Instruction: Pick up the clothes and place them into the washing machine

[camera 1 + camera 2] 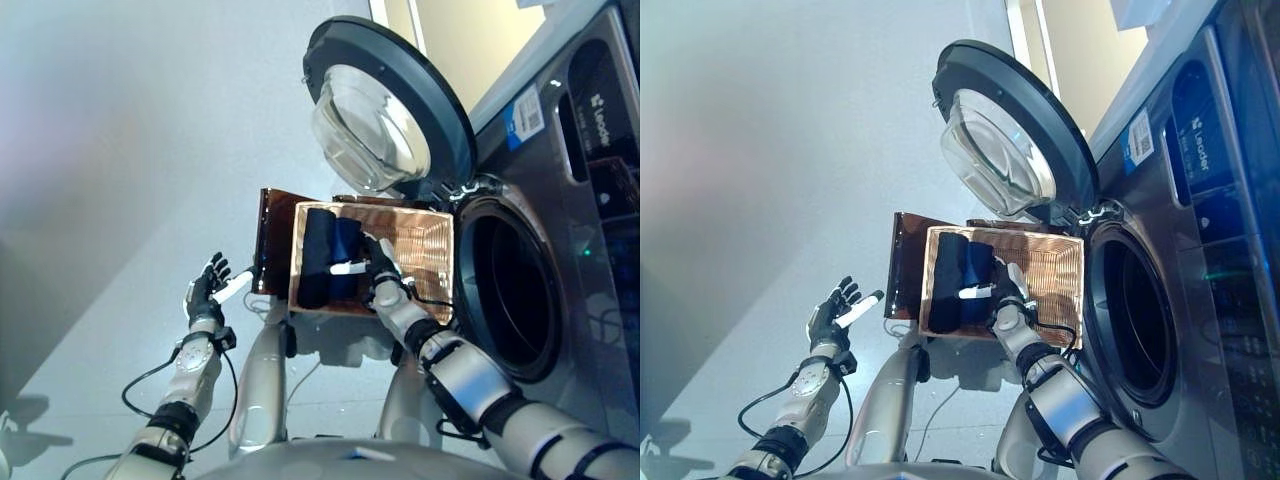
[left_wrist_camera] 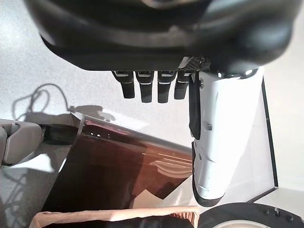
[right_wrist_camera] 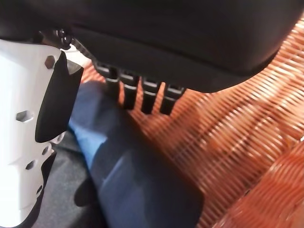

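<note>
A shallow wicker basket (image 1: pixel 428 250) rests on a dark brown box (image 1: pixel 272 235) beside the washing machine (image 1: pixel 560 200). In it lie a black rolled garment (image 1: pixel 318 255) and a navy blue rolled garment (image 1: pixel 348 243). My right hand (image 1: pixel 381 270) is open over the basket, its white-covered thumb (image 1: pixel 347 268) lying across the clothes. The right wrist view shows its straight fingers (image 3: pixel 142 92) just above the blue roll (image 3: pixel 137 175) and the wicker bottom (image 3: pixel 237 128). My left hand (image 1: pixel 206 292) is open over the floor, left of the box.
The machine's round door (image 1: pixel 385 110) stands open above the basket. The dark drum opening (image 1: pixel 510 290) is right of the basket. The box (image 2: pixel 118 175) and basket rim (image 2: pixel 114 216) show in the left wrist view. Pale grey floor (image 1: pixel 120 150) spreads to the left.
</note>
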{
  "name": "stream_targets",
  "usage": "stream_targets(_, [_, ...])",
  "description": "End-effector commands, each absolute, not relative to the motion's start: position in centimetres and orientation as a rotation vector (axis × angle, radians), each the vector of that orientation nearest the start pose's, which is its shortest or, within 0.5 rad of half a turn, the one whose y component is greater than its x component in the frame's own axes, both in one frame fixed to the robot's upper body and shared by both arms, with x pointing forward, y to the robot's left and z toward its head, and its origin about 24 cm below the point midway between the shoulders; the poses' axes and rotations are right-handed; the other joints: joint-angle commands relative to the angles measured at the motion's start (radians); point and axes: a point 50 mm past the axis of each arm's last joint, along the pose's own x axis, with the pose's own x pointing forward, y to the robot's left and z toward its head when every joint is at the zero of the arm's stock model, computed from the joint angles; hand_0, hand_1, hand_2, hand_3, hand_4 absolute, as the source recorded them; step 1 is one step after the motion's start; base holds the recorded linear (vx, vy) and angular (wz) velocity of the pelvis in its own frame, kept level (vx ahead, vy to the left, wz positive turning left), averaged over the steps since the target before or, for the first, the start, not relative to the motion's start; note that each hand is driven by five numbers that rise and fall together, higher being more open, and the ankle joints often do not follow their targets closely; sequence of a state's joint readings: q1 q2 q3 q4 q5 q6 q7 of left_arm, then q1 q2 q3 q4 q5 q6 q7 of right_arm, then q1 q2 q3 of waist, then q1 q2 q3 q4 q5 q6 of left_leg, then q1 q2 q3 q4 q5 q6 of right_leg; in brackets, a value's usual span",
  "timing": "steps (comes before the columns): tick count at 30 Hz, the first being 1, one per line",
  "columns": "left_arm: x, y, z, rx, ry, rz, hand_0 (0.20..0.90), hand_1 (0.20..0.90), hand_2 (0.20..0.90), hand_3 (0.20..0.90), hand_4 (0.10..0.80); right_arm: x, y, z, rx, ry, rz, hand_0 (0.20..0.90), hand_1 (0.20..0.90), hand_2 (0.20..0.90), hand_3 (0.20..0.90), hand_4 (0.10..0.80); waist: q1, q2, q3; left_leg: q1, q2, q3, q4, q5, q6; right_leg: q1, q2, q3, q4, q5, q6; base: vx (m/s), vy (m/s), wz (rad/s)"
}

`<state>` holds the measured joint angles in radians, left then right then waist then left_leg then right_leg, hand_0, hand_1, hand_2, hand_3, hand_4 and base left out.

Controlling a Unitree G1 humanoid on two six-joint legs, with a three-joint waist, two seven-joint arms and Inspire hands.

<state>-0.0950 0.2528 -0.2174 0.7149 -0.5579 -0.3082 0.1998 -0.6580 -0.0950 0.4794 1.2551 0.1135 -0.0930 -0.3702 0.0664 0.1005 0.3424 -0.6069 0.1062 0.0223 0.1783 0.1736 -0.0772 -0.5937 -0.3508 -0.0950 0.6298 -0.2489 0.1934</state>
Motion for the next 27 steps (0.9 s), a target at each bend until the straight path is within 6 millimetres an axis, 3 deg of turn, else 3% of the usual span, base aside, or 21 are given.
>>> stream_targets(1, [24.9, 22.7, -3.5, -0.092, 0.216, 0.289, 0.900, 0.900, 0.900, 0.900, 0.800, 33.8, -9.9, -1.0, -0.439, 0.300, 0.027, 0.900, 0.900, 0.900, 0.900, 0.800, 0.019, -0.003, 0.010, -0.067, 0.051, -0.053, 0.221, -0.145, -0.069, 0.003, -0.066, 0.036, -0.232, 0.318, 0.019, -0.045, 0.034, 0.04])
stream_targets(10, [24.8, 22.7, -3.0, -0.100, 0.200, 0.275, 0.900, 0.900, 0.900, 0.900, 0.800, 33.9, -11.3, -1.2, -0.420, 0.337, -0.024, 0.900, 0.900, 0.900, 0.900, 0.800, 0.019, 0.013, 0.028, -0.167, 0.052, -0.063, 0.446, -0.238, -0.051, -0.110, -0.069, 0.093, -0.011, 0.218, -0.006, -0.025, 0.032, 0.03])
stream_targets(11, [24.8, 22.6, -3.0, -0.101, 0.197, 0.270, 0.900, 0.900, 0.900, 0.900, 0.800, 33.9, -11.4, -1.2, -0.419, 0.339, -0.029, 0.812, 0.812, 0.812, 0.812, 0.737, 0.020, 0.013, 0.026, -0.172, 0.052, -0.064, 0.455, -0.243, -0.049, -0.118, -0.069, 0.100, 0.001, 0.213, -0.008, 0.000, 0.000, 0.00])
stream_targets(12, [24.7, 22.7, -3.1, -0.101, 0.201, 0.271, 0.900, 0.900, 0.900, 0.900, 0.800, 34.0, -11.4, -1.1, -0.416, 0.338, -0.030, 0.532, 0.532, 0.532, 0.532, 0.537, 0.019, 0.012, 0.025, -0.180, 0.053, -0.063, 0.466, -0.248, -0.048, -0.128, -0.068, 0.104, 0.012, 0.208, -0.009, -0.013, 0.025, 0.04])
stream_targets(13, [24.7, 22.7, -3.1, -0.100, 0.201, 0.272, 0.900, 0.900, 0.900, 0.900, 0.800, 34.0, -11.4, -1.0, -0.414, 0.335, -0.032, 0.491, 0.491, 0.491, 0.491, 0.508, 0.019, 0.012, 0.024, -0.189, 0.053, -0.063, 0.481, -0.254, -0.046, -0.140, -0.067, 0.110, 0.027, 0.204, -0.012, -0.029, 0.032, 0.03])
stream_targets(14, [24.7, 22.8, -3.2, -0.093, 0.210, 0.273, 0.900, 0.900, 0.900, 0.900, 0.800, 34.1, -11.3, -0.9, -0.418, 0.330, -0.031, 0.310, 0.310, 0.310, 0.310, 0.378, 0.017, 0.011, 0.025, -0.206, 0.053, -0.062, 0.501, -0.261, -0.044, -0.160, -0.064, 0.117, 0.044, 0.194, -0.016, 0.000, 0.000, 0.00])
stream_targets(16, [24.7, 22.8, -3.1, -0.096, 0.208, 0.274, 0.900, 0.900, 0.900, 0.900, 0.800, 34.2, -11.3, -0.9, -0.420, 0.332, -0.037, 0.200, 0.200, 0.200, 0.200, 0.300, 0.019, 0.012, 0.022, -0.221, 0.051, -0.065, 0.518, -0.267, -0.041, -0.179, -0.063, 0.123, 0.064, 0.188, -0.020, 0.020, 0.014, -0.03])
stream_targets(17, [24.6, 22.8, -3.2, -0.094, 0.211, 0.276, 0.900, 0.900, 0.900, 0.900, 0.800, 34.2, -11.3, -0.9, -0.422, 0.333, -0.040, 0.200, 0.200, 0.200, 0.200, 0.300, 0.022, 0.014, 0.022, -0.220, 0.056, -0.069, 0.547, -0.310, -0.048, -0.182, -0.060, 0.130, 0.098, 0.145, -0.014, 0.061, 0.004, 0.01])
stream_targets(18, [24.5, 22.8, -3.2, -0.096, 0.210, 0.277, 0.900, 0.900, 0.900, 0.900, 0.800, 34.3, -11.3, -0.8, -0.427, 0.329, -0.041, 0.200, 0.200, 0.200, 0.200, 0.300, 0.023, 0.015, 0.022, -0.226, 0.055, -0.069, 0.553, -0.312, -0.047, -0.189, -0.060, 0.133, 0.105, 0.143, -0.015, 0.000, 0.000, 0.00])
stream_targets(19, [24.6, 22.8, -3.1, -0.097, 0.207, 0.277, 0.900, 0.900, 0.900, 0.900, 0.800, 34.3, -11.3, -0.7, -0.427, 0.326, -0.041, 0.200, 0.200, 0.200, 0.200, 0.300, 0.022, 0.014, 0.021, -0.233, 0.051, -0.065, 0.529, -0.271, -0.039, -0.196, -0.060, 0.129, 0.078, 0.182, -0.022, -0.099, 0.022, -0.01])
stream_targets(20, [24.6, 22.9, -3.0, -0.097, 0.201, 0.278, 0.900, 0.900, 0.900, 0.900, 0.800, 34.4, -11.3, -0.6, -0.433, 0.324, -0.040, 0.200, 0.200, 0.200, 0.200, 0.300, 0.023, 0.014, 0.021, -0.239, 0.049, -0.065, 0.536, -0.274, -0.038, -0.202, -0.060, 0.134, 0.085, 0.179, -0.024, 0.000, 0.000, 0.00])
stream_targets(21, [24.5, 22.9, -3.0, -0.097, 0.203, 0.277, 0.900, 0.900, 0.900, 0.900, 0.800, 34.4, -11.2, -0.6, -0.440, 0.323, -0.040, 0.200, 0.200, 0.200, 0.200, 0.300, 0.024, 0.016, 0.022, -0.237, 0.053, -0.070, 0.565, -0.318, -0.045, -0.204, -0.059, 0.142, 0.118, 0.137, -0.018, 0.074, -0.008, 0.00])
stream_targets(27, [24.4, 23.1, -2.8, -0.092, 0.192, 0.291, 0.900, 0.900, 0.900, 0.900, 0.800, 34.3, -11.7, -0.8, -0.470, 0.338, -0.073, 0.200, 0.200, 0.200, 0.200, 0.300, 0.023, 0.015, 0.017, -0.261, 0.053, -0.071, 0.591, -0.327, -0.043, -0.229, -0.055, 0.151, 0.147, 0.125, -0.023, 0.010, -0.002, 0.00])
